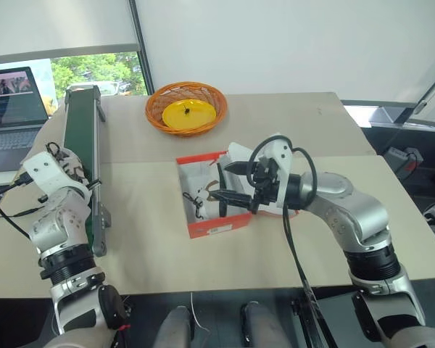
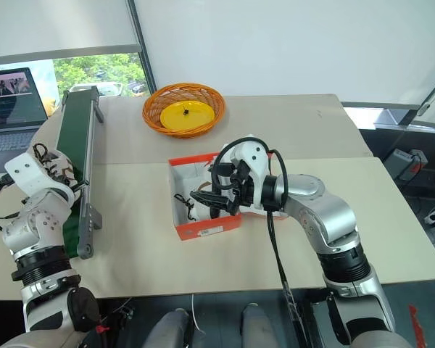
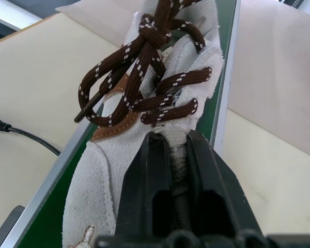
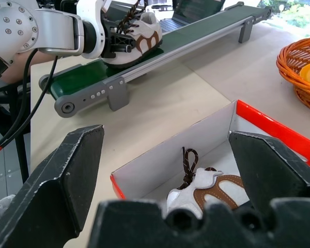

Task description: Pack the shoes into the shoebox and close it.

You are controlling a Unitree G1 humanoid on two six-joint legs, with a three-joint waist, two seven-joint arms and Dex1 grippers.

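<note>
1. The shoebox (image 1: pixel 212 217) is being taken as landmark; it is sitting open on the worktop (image 1: pixel 290 123), red-orange outside, white inside.
2. One shoe (image 4: pixel 206 188) is lying inside the shoebox, dark laces showing.
3. The second shoe (image 3: pixel 160 93) is being gripped on the green conveyor (image 1: pixel 80 145), well left of the shoebox.
4. The left end effector (image 3: pixel 178 155) is being held clamped tight on that shoe's upper, just behind the laces.
5. The right end effector (image 1: pixel 228 183) is being held spread wide with nothing in it, hovering over the shoebox.
6. An orange wicker basket (image 1: pixel 186 107) is being seen beyond the shoebox; a laptop (image 1: pixel 11 116) is sitting far left of it.
</note>
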